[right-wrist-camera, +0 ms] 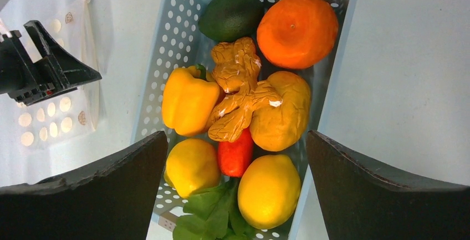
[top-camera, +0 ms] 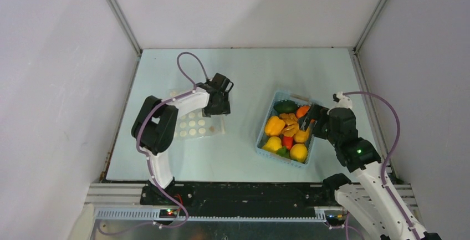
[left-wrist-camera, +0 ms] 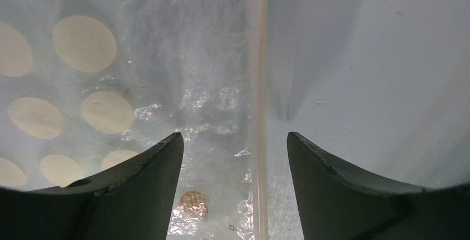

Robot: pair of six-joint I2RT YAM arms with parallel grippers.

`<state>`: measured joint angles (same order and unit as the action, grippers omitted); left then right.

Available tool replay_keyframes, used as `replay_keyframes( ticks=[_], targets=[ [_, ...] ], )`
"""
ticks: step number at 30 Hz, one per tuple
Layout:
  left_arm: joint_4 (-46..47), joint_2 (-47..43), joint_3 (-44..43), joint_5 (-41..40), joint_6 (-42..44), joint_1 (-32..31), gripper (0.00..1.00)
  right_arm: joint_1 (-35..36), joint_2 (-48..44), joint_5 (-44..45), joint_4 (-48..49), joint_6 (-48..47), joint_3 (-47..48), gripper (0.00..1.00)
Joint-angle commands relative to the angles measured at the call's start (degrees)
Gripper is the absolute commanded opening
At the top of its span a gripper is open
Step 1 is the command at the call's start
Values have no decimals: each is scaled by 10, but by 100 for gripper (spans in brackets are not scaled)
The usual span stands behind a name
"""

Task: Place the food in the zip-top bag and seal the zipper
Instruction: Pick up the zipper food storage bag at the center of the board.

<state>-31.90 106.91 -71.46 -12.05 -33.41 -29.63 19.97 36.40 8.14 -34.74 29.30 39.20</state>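
My left jaws stood wide over the zipper point(left-wrist-camera: 258, 85), the arm point(top-camera: 185, 102) hiding much of the zip-top bag point(top-camera: 194, 124); right jaws hung wide above the food point(right-wrist-camera: 244, 101).

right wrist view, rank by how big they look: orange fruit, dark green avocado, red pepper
1. orange fruit
2. dark green avocado
3. red pepper, though the tan knobbly piece hides part of it, so its rank is less sure

Lab test cell: plain white panel walls point(top-camera: 233, 7), aluminium framing point(top-camera: 119, 15), bare tabletop point(top-camera: 244, 68).
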Motion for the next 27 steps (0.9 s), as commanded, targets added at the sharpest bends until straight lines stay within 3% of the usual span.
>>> replay_keyframes(
  ticks=[1, 4, 12, 15, 21, 27],
  targets=[
    [-5, 13, -14, -1, 7, -3, 74, -2, -10, 6, 4, -2, -4, 99],
    [-5, 19, -15, 1, 5, -2, 65, -3, -17, 12, 1, 0, -6, 99],
    [0, 33, -13, 10, 4, -3, 30, -2, -30, 25, -1, 3, -6, 99],
    [10, 32, -9, 15, 3, -3, 3, -2, -32, 25, -3, 2, -6, 99],
    [55, -31, 25, 54, 21, -3, 0, -2, -25, -10, 16, -5, -10, 100],
    [124, -180, 117, 156, 60, -12, 0, 1, -18, -107, 64, -9, -10, 99]
  ],
)
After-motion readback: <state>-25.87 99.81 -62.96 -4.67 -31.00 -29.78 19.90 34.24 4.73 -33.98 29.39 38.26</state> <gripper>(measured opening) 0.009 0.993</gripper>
